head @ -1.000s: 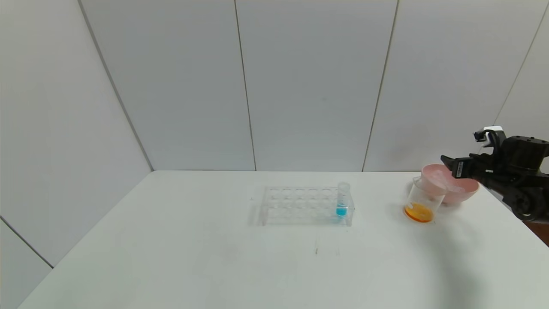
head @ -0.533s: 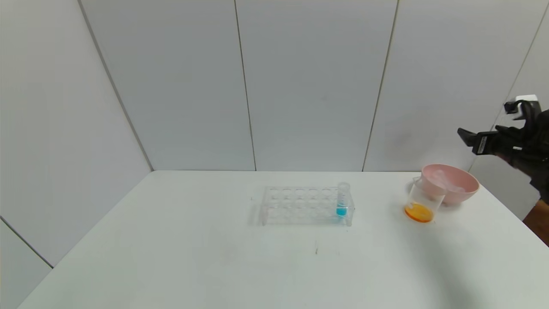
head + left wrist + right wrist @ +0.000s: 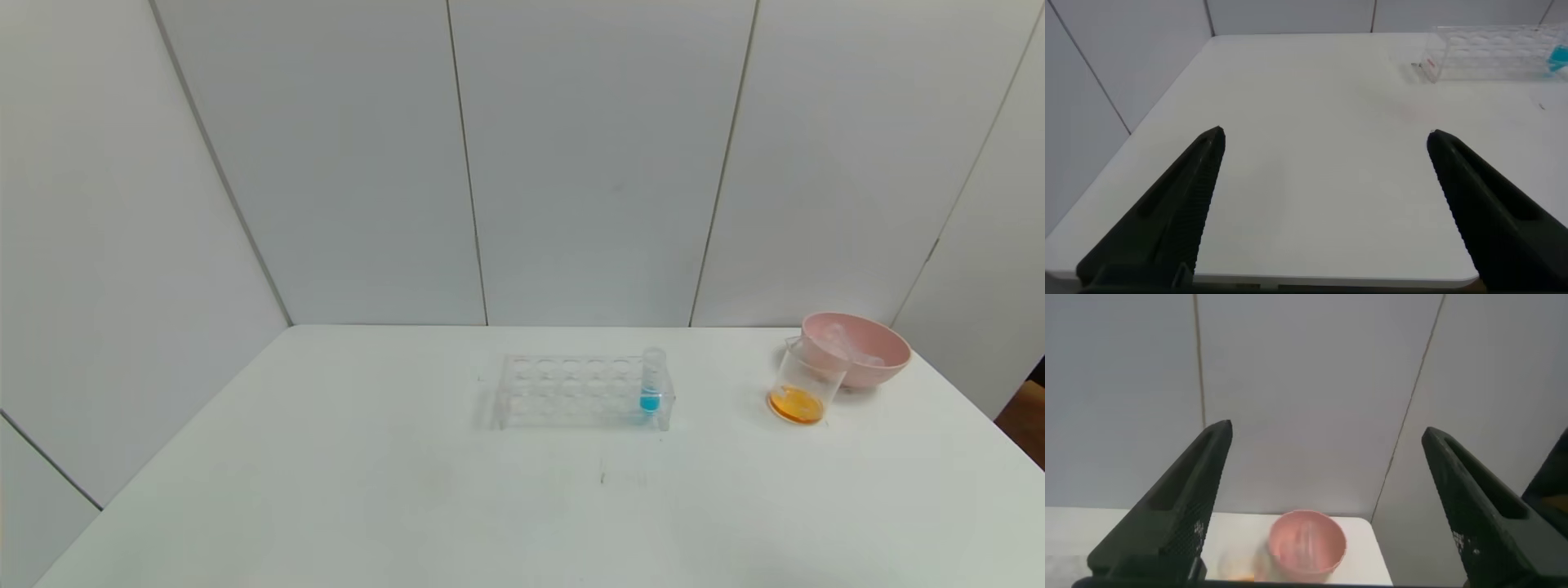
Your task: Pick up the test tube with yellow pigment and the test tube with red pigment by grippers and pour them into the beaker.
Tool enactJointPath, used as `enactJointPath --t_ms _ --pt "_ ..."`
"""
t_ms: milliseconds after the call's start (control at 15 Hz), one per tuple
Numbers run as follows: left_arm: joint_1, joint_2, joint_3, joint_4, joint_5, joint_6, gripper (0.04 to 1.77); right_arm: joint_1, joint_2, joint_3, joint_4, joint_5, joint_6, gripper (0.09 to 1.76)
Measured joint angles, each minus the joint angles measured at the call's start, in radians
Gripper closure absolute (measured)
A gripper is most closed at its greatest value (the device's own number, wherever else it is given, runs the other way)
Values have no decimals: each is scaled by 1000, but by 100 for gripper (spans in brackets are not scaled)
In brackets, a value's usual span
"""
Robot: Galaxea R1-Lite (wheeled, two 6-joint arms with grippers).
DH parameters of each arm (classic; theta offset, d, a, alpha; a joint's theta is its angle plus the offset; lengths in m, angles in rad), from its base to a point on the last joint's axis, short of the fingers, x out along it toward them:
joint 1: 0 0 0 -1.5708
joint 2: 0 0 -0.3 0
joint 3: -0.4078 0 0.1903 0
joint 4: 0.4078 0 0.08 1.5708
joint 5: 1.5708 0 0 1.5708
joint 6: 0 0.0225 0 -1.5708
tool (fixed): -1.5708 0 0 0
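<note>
Fingers of both grippers spread apart and holding nothing, left gripper [image 3: 1323, 204] low above the table [image 3: 408, 490], right gripper [image 3: 1323, 506] raised facing the pink bowl [image 3: 1307, 544], neither visible from the head, beaker [image 3: 804, 384] with orange liquid touching the bowl at its 8 o'clock, two clear tubes in the bowl hard to make out, rack [image 3: 580, 390] with a blue tube [image 3: 651, 380].

I see the beaker [image 3: 804, 383] standing on the right side of the table [image 3: 408, 490], touching the pink bowl [image 3: 865, 349], with orange liquid at its bottom. Inside the bowl lie clear tubes, but I cannot tell which is which.
</note>
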Motion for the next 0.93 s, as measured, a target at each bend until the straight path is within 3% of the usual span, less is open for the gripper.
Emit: enactJointPath --t_ms 200,533,933 --pt "0 0 0 0 0 0 5 19 -339 170 125 -44 71 18" --pt "0 0 0 0 0 0 5 207 -765 435 298 -188 75 16" --pt "0 0 0 0 0 0 5 232 -987 759 366 -210 67 15"
